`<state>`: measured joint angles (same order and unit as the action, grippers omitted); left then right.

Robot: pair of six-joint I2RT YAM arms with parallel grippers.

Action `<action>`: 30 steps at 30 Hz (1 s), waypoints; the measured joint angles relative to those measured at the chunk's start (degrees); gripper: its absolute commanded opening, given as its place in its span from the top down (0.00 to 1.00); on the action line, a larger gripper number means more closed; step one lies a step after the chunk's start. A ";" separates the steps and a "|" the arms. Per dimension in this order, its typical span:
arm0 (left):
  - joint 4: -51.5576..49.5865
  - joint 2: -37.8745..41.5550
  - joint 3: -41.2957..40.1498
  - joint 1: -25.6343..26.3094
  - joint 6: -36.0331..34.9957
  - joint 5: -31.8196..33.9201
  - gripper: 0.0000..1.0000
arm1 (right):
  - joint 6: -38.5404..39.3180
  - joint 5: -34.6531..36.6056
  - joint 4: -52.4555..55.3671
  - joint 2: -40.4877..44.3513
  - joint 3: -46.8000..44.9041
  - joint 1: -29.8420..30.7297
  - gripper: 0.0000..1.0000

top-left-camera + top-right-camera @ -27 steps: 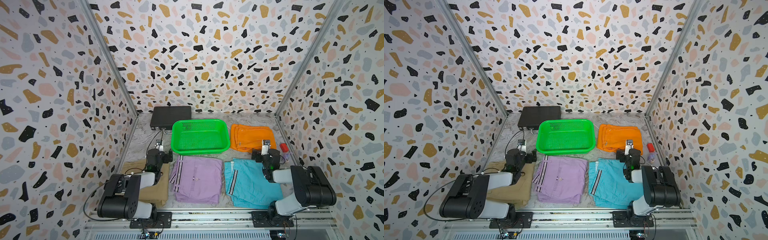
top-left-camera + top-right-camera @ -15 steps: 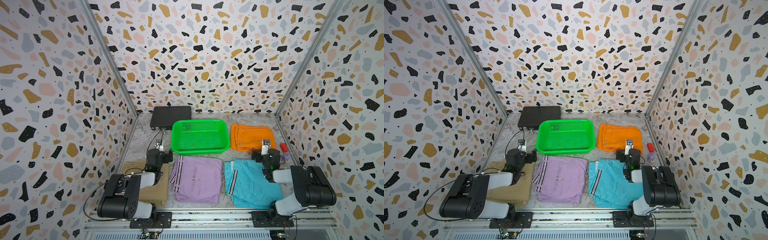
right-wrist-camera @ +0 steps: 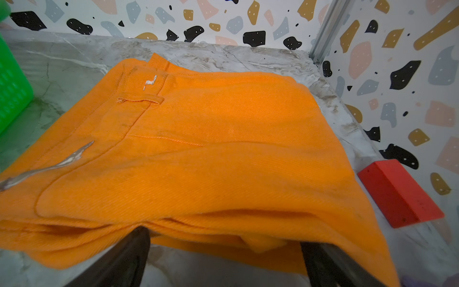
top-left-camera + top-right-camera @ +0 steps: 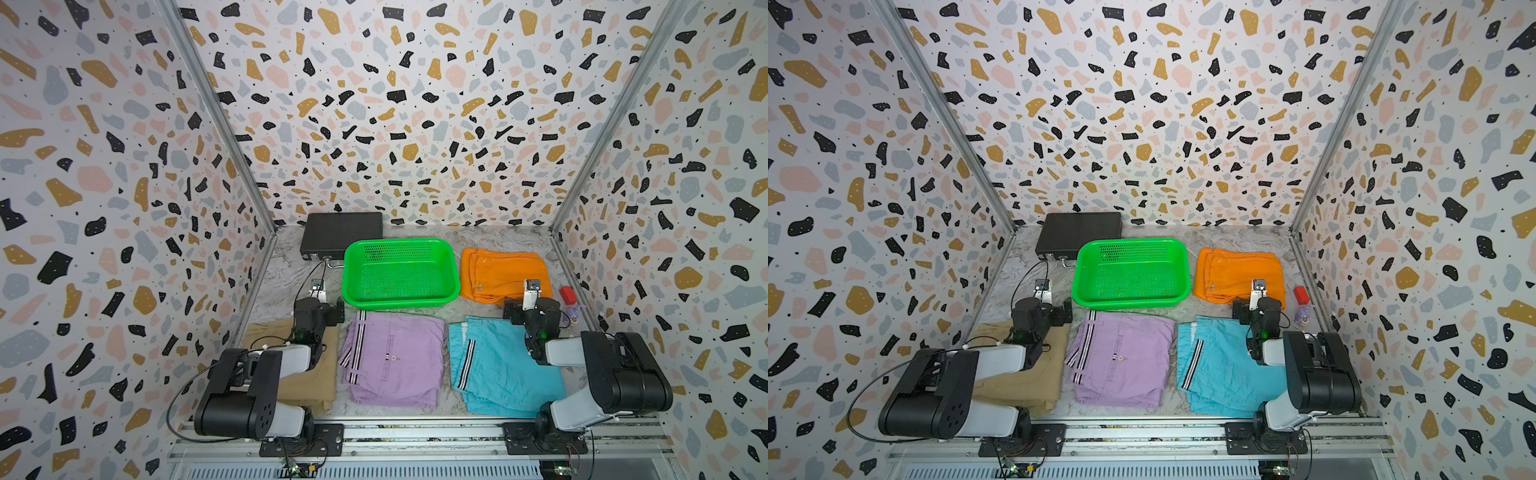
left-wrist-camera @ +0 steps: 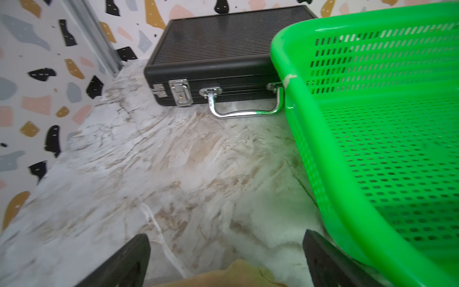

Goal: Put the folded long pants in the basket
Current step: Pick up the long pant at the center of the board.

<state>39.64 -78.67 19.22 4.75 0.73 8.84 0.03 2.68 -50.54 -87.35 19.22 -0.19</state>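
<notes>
Folded long pants lie in four piles on the marble-patterned tabletop [image 4: 286,278], none inside the bright green perforated plastic basket [image 4: 400,300] standing mid-table toward the back. The lilac pair with black-white side stripe [image 4: 395,357] lies just in front of the basket, and the turquoise striped pair [image 4: 505,374] is beside it. The plain tan pair [image 4: 322,376] lies partly under the left arm. The plain orange pair [image 4: 505,272] lies to the right of the basket.

The left gripper [image 5: 224,248] is spread wide and empty at the tan pair's far edge, near the basket's corner. The right gripper [image 3: 223,246] is equally wide at the orange pair's near edge; it may be touching the cloth.

A flat black case with a metal handle [image 4: 340,235] sits behind the basket. A small red block [image 4: 566,294] lies by the right wall.
</notes>
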 measured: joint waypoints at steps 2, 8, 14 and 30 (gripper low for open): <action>-8.50 6.93 1.57 0.35 2.73 5.60 0.00 | -0.07 0.59 3.21 1.33 0.50 0.00 0.00; -32.87 19.78 23.41 0.42 12.35 11.21 0.00 | -5.60 1.70 25.70 10.12 14.95 0.09 0.00; -55.10 22.58 40.46 0.35 16.57 3.96 0.00 | -18.95 -11.30 47.32 12.26 37.13 1.62 0.00; -80.76 25.88 21.51 3.10 32.61 -37.24 0.00 | -34.05 -34.80 82.20 22.95 27.36 27.17 0.04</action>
<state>-41.12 -52.80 40.73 7.86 33.34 -28.40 -34.02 -32.12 31.66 -64.40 46.59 26.98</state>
